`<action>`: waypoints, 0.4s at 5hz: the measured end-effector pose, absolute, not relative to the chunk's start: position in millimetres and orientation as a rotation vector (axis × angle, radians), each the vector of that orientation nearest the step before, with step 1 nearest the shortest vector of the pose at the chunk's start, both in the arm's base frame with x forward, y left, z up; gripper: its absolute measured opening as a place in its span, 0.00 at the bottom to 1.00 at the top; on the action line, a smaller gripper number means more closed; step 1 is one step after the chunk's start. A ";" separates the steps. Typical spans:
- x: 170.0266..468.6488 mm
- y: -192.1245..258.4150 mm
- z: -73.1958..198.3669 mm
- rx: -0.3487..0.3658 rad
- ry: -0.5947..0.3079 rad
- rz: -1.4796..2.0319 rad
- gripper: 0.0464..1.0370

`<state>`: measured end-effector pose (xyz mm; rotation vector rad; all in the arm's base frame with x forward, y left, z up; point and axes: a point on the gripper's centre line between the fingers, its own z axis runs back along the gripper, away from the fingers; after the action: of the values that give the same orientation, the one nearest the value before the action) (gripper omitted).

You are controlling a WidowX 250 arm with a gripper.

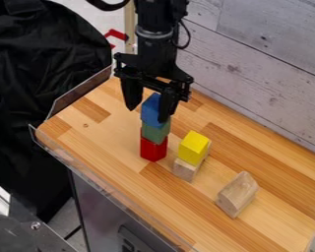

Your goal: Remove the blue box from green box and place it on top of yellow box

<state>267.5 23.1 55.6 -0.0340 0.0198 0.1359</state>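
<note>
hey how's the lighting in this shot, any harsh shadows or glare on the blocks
In the camera view, light looks soft: the yellow block is brighter on top than on its sides, no strong glare shows on the blocks, shadows on the wooden tabletop look faint, and the black fabric is mostly dark.
</note>
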 end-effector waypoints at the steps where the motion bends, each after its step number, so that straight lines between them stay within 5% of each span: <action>1: 267.6 23.1 56.0 -0.034 0.019 0.148 0.50; 2: 265.9 22.9 56.6 -0.034 0.023 0.154 0.50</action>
<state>265.9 22.9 56.6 -0.0341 0.0232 0.1542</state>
